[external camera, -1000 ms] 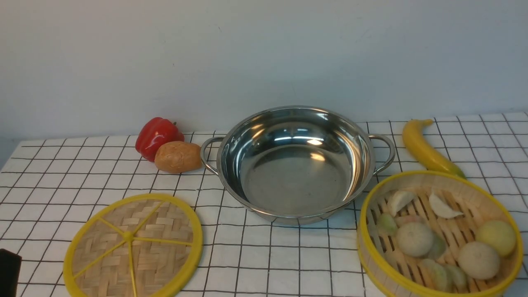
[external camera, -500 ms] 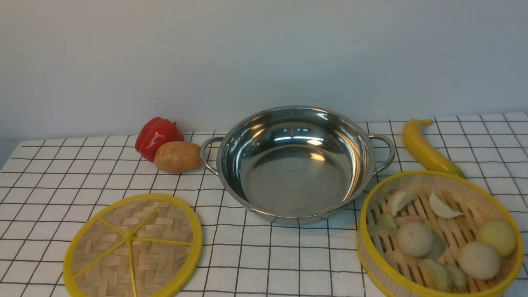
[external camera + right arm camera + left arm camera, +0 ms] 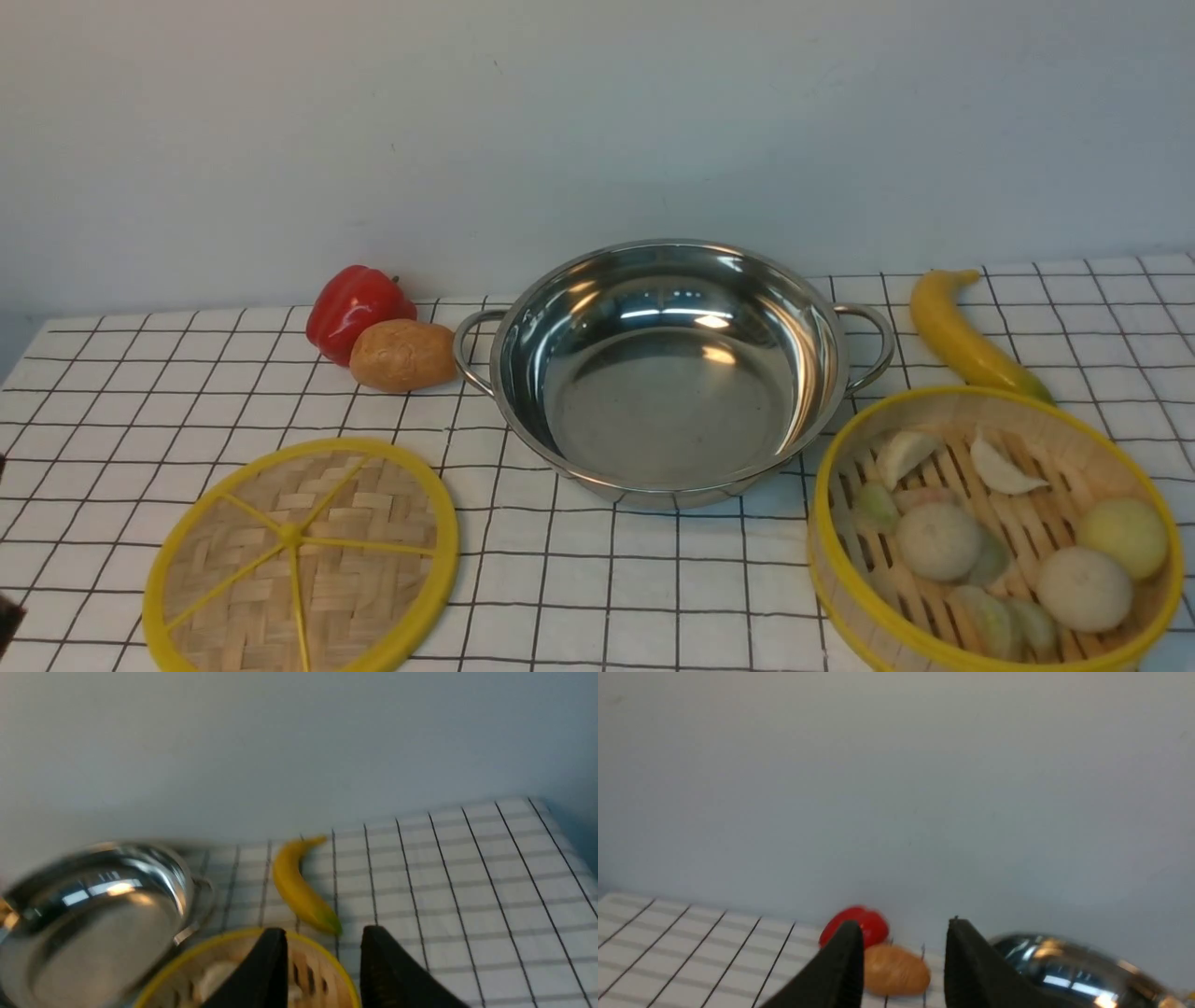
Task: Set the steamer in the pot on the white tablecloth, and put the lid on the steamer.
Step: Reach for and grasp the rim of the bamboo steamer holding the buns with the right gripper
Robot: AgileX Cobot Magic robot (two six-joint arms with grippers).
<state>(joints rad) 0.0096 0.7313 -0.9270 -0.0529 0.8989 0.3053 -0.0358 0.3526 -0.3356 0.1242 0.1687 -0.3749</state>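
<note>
The steamer [image 3: 971, 396], a bamboo basket with a yellow rim and buns on its slatted floor, stands on the white tablecloth [image 3: 653, 597] at the front right. The empty steel pot [image 3: 667, 401] stands in the middle. The lid [image 3: 301, 558], a flat woven disc with yellow spokes, lies at the front left. My grippers are out of the front view. In the left wrist view my left gripper [image 3: 903, 926] is open and empty in the air, facing the red pepper and the potato. In the right wrist view my right gripper [image 3: 322, 933] is open and empty high in the air.
A red pepper [image 3: 355, 308] and a brown potato [image 3: 403, 355] lie just left of the pot's left handle. A yellow banana [image 3: 966, 341] lies behind the steamer, right of the pot. A grey wall closes the table's far edge. A dark sliver [image 3: 5, 616] shows at the left edge.
The black part of my left arm at the bottom left corner of the front view has moved out, leaving only a sliver at the edge. The objects have not moved.
</note>
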